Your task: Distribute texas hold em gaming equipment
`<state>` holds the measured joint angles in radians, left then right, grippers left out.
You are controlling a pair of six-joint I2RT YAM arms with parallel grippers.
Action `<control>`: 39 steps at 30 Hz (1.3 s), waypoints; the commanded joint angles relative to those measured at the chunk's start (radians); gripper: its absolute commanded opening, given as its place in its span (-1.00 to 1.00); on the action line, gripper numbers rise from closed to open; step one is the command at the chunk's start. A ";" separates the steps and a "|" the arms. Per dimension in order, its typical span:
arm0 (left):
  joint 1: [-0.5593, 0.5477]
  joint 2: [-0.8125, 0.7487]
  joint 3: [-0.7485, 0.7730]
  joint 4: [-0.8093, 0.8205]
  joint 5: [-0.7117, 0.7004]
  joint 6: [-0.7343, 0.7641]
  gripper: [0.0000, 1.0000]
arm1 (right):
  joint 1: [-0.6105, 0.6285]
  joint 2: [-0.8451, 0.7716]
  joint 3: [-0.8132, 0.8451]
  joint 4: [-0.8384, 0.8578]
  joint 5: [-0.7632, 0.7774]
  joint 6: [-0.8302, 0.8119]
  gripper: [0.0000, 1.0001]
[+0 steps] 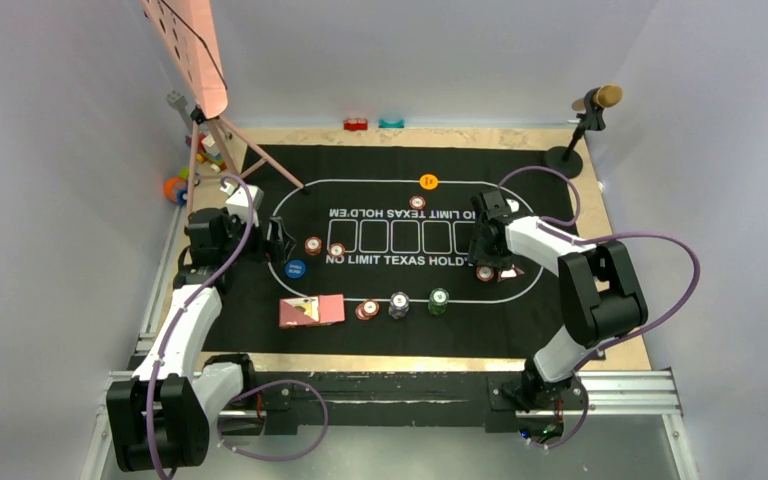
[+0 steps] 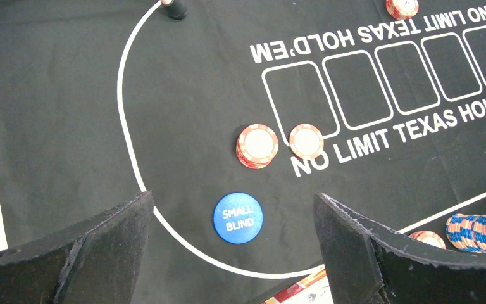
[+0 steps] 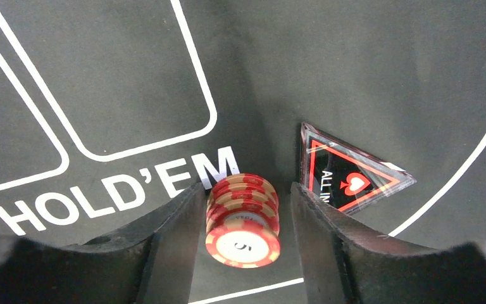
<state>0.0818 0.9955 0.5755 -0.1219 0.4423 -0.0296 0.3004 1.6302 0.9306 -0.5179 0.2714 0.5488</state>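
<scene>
A red chip stack [image 3: 242, 218] is noted upright on the mat [image 3: 354, 76] between the right jaws, drawn close either side; clamping cannot be confirmed. The left jaws are held wide apart above the blue button disc [image 2: 237, 216]

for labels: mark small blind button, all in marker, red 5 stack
small blind button [image 2: 238, 217], left wrist, face centre
all in marker [image 3: 353, 183], right wrist, spade
red 5 stack [image 3: 243, 244], right wrist, top chip
</scene>
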 commanded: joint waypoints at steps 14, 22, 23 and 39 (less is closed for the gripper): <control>-0.004 -0.011 0.011 0.021 -0.007 0.005 0.99 | 0.134 -0.187 0.099 -0.074 0.023 -0.029 0.33; -0.004 -0.007 0.017 0.008 -0.014 0.007 0.99 | 0.445 -0.229 0.198 -0.024 -0.064 -0.154 0.45; -0.004 -0.005 0.018 0.007 -0.015 0.008 0.99 | 0.497 -0.224 0.197 -0.021 -0.067 -0.167 0.46; -0.004 0.001 0.020 0.004 -0.021 0.013 0.99 | 0.732 -0.058 0.139 0.027 -0.099 -0.142 0.51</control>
<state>0.0818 0.9985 0.5755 -0.1379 0.4221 -0.0299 1.0279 1.5623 1.0874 -0.5175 0.1642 0.4068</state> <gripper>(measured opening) 0.995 0.763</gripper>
